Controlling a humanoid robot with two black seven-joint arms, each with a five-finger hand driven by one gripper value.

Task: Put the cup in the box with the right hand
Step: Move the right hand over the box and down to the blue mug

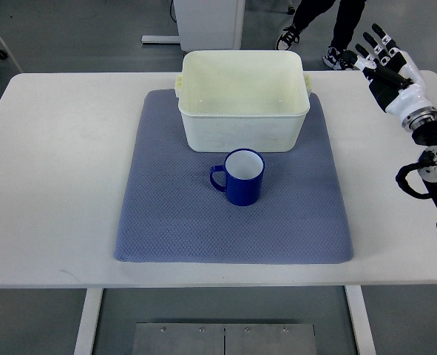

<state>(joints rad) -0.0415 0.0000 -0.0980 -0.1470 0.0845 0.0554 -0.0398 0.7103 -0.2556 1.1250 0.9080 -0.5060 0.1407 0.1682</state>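
A dark blue cup (240,177) with a white inside stands upright on the blue-grey mat (174,222), its handle pointing left. Just behind it sits a cream plastic box (244,129), open at the top and with nothing inside. My right hand (377,55) is raised at the table's far right corner, well away from the cup, fingers spread and holding nothing. Its arm comes in from the right edge. The left arm does not show.
The mat lies in the middle of a white table (48,185). A person's legs and shoes (314,33) stand on the floor beyond the far edge, close to my right hand. A chair wheel (0,48) shows at top left.
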